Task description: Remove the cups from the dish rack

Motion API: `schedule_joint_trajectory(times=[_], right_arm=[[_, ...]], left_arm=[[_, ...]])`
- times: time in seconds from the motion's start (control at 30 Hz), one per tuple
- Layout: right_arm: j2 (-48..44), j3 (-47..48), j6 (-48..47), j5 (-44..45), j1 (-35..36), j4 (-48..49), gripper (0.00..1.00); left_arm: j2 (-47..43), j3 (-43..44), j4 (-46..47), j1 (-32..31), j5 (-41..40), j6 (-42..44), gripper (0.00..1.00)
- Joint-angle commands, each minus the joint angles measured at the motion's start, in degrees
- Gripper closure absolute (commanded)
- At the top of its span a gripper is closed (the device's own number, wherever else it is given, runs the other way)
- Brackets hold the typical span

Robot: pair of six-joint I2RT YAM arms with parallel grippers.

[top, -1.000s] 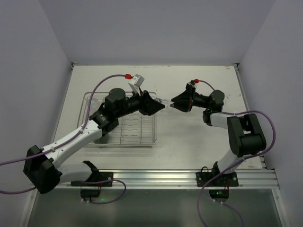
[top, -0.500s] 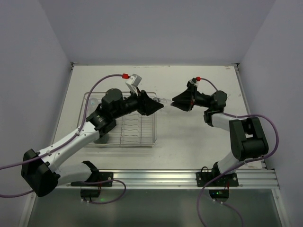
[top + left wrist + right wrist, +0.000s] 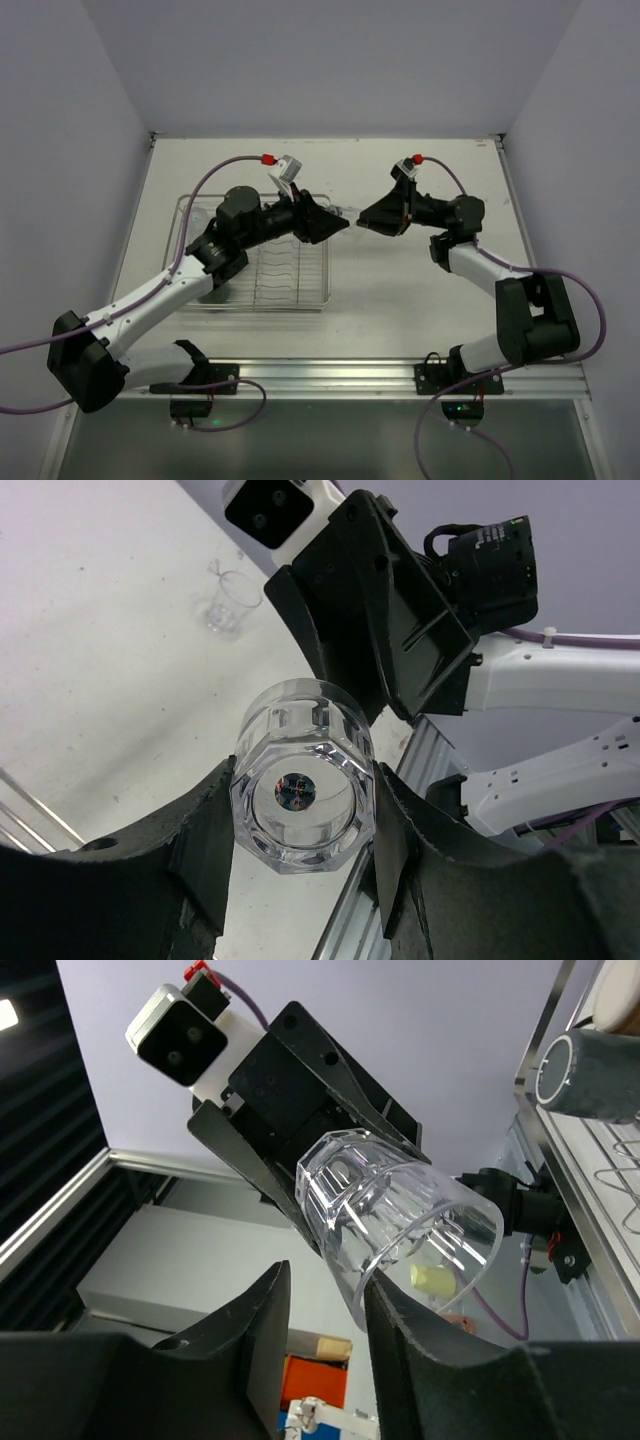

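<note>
White table (image 3: 400, 290), metal rail (image 3: 330, 372) (near edge)

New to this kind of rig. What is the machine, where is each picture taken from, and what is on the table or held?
Two robot arms are bolted at the near edge of a table. The wide picture comes from a fixed camera above and behind them; the other two from a camera on each wrist, looking along its own fingers. On the table sits a silver wire dish rack with a dark mug in it; one clear cup stands apart on the surface. The left gripper is shut on the base of a clear tumbler, held in mid-air. The right gripper has a finger either side of that tumbler's rim; whether it grips yet is unclear.
</note>
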Motion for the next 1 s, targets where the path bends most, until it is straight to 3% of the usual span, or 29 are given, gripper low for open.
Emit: schedule_joint_trajectory(times=[0.0, 0.1, 0.3, 0.4, 0.5, 0.53, 0.6, 0.73, 0.77, 0.8, 0.87, 0.97], right_arm=[[-3.63, 3.50, -0.06, 0.79, 1.85, 5.38, 0.64], [-3.28, 4.47, -0.77, 1.31, 2.91, 4.23, 0.79], [-1.53, 5.52, -1.21, 1.84, 3.88, 4.58, 1.00], [-1.52, 5.87, -1.91, 2.11, 3.79, 4.58, 1.00], [-1.61, 6.14, -3.14, 1.93, 3.70, 3.44, 1.00], [-1.70, 6.31, -4.88, 1.76, 3.70, 2.48, 1.00], [-2.57, 6.49, -11.79, 1.14, 3.62, -5.14, 1.00], [-6.09, 9.29, -31.14, 2.54, 2.92, -30.62, 1.00], [-7.14, 10.43, -34.92, 3.94, 2.57, -41.72, 1.00], [-7.50, 12.62, -41.74, 5.00, 2.39, -46.79, 1.00], [-7.94, 14.56, -46.63, 6.93, 1.86, -57.14, 1.00], [-8.03, 16.68, -51.47, 8.78, 0.98, -63.18, 1.00]], left_arm=[[0.74, 0.80, 2.69, 0.37, 0.49, 0.26, 1.00], [1.45, 1.51, 3.22, 0.37, 1.20, -0.36, 1.00], [1.89, 1.95, 3.31, 0.37, 2.08, -0.36, 1.00], [2.33, 1.68, 2.79, 0.37, 2.86, -0.19, 1.00], [2.68, 1.25, 1.91, 0.46, 2.79, 0.43, 0.51], [2.24, 0.72, 1.30, 0.46, 2.26, 0.95, 0.16], [1.63, 0.54, 0.33, 0.46, -0.11, 1.57, 0.00], [-0.39, 1.51, -4.76, 0.63, -4.50, 4.38, 0.00], [-0.92, 1.68, -5.91, 0.64, -7.30, 4.82, 0.00], [-1.97, 2.21, -8.18, 0.64, -9.41, 5.26, 0.00], [-3.47, 2.04, -8.99, 0.81, -13.98, 5.97, 0.00], [-6.37, 1.86, -11.63, 0.81, -18.64, 6.41, 0.00]])
